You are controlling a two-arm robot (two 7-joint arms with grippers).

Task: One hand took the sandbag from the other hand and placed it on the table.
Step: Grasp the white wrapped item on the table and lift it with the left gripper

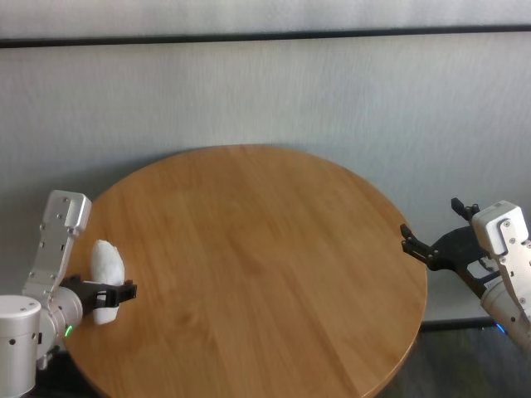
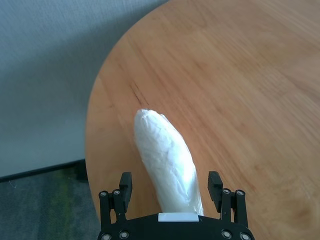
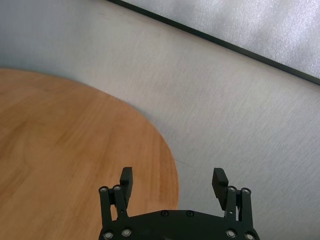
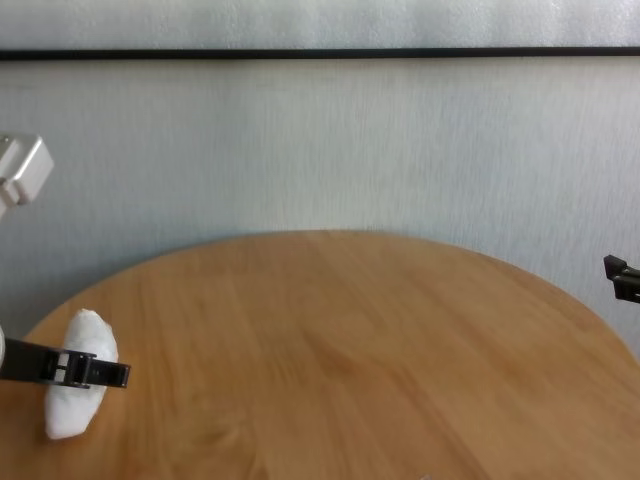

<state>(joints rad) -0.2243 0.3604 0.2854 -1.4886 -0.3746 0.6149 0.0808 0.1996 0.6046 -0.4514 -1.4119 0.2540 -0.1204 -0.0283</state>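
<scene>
Handover is the step ahead, by my reading, and it has not begun: the left claw (image 1: pixel 106 292), the one with the green ring on its wrist, has the sandbag (image 1: pixel 107 268) loose between its open fingers at about 8 o'clock on the desk (image 1: pixel 265 274), just inside the rim. In the left wrist view the sandbag (image 2: pixel 167 160) runs lengthways out from between the two fingers (image 2: pixel 125 184), its far end pointing away over the wood; the chest view shows the pouch (image 4: pixel 79 385) lying on the desk, not gripped

Out at about 3 o'clock, the right claw (image 1: pixel 431 240) hangs just off the desk's edge, well apart from the sandbag, its fingers spread wide with nothing between them; the right wrist view shows the same wide gap (image 3: pixel 173 181) above the rim and the grey wall beyond

Next move, as I judge it, calls for the left claw to grip the pouch, then for both arms to come toward the middle so the wide right claw can close across the free end of the pouch before the left lets go. The soft, lumpy fill may sag or slip at the transfer

Containers: none in view
</scene>
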